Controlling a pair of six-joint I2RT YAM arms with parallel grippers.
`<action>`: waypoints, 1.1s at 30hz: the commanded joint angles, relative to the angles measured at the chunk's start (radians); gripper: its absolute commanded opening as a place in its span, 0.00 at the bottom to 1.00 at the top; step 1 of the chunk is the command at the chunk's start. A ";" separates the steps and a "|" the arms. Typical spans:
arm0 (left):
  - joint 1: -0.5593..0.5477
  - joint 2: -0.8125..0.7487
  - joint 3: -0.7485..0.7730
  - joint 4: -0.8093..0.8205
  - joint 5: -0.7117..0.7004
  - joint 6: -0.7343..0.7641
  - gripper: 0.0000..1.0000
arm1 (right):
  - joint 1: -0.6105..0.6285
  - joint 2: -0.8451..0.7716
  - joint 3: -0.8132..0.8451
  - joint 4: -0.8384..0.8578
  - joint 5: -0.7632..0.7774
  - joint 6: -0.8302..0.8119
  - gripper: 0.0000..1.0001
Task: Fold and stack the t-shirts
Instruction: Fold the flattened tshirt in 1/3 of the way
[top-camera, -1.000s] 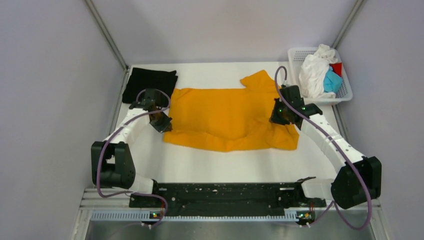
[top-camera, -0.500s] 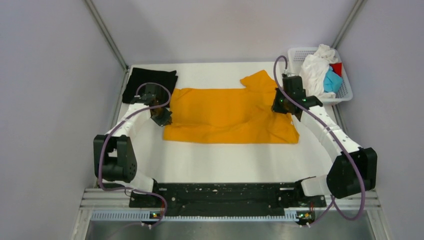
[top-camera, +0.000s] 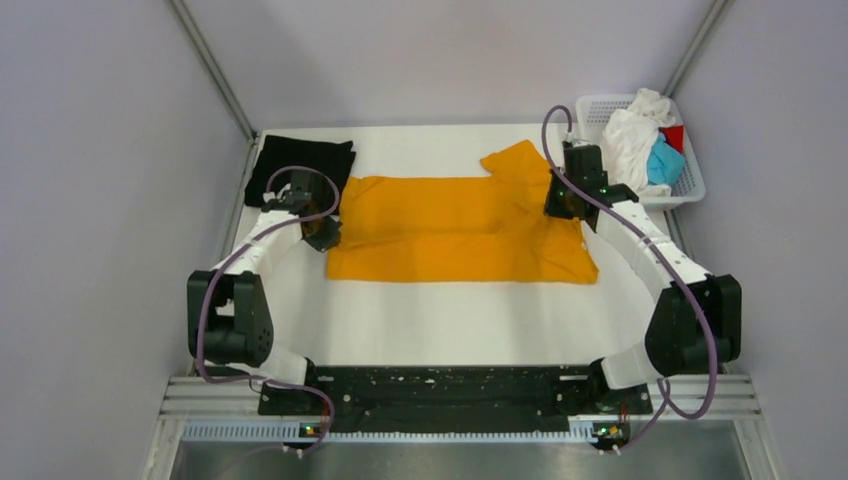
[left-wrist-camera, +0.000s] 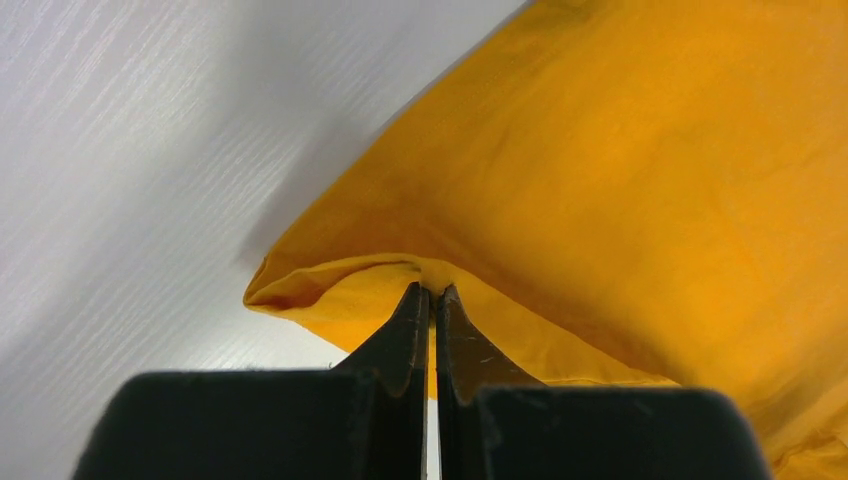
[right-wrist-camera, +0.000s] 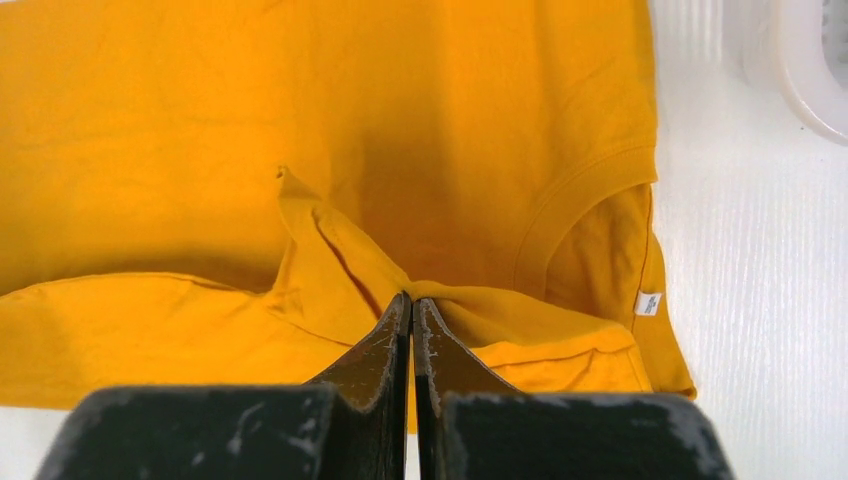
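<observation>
At the upper left of the overhead view a black t-shirt (top-camera: 300, 165) lies folded flat on the tabletop (top-camera: 450, 330), the start of the stack. Just right of it, the left end effector (left-wrist-camera: 432, 292) is pinched tight on a doubled edge of the orange-yellow t-shirt (top-camera: 450, 230), a small ridge of cloth caught between its fingers. This shirt fills the middle of the frame as a long band. A second ago its near edge sagged in a loose curve toward the bottom of the frame. Now that edge runs straight and sits higher, because both arms have carried the cloth toward the top of the frame. I judge this to be a lengthwise fold being drawn taut, with the layer not yet laid down and released. One sleeve (top-camera: 515, 160) pokes out at the upper right of the band and will need tucking in. The right end effector (right-wrist-camera: 411, 300) is likewise clamped on a fold of orange cloth, near the collar. At the far upper right, the basket (top-camera: 692, 188) holds the white t-shirt (top-camera: 625, 145), light blue t-shirt (top-camera: 662, 162) and red t-shirt (top-camera: 674, 135), crumpled and waiting.
</observation>
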 joint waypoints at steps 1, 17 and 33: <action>0.006 0.035 -0.008 0.055 -0.044 -0.026 0.00 | -0.026 0.038 0.056 0.059 0.019 -0.028 0.00; -0.001 0.095 0.190 -0.069 -0.128 0.007 0.98 | -0.033 0.264 0.233 0.052 0.239 0.049 0.76; -0.158 0.176 0.137 -0.042 -0.017 0.070 0.99 | 0.008 0.165 -0.083 0.264 -0.150 0.002 0.99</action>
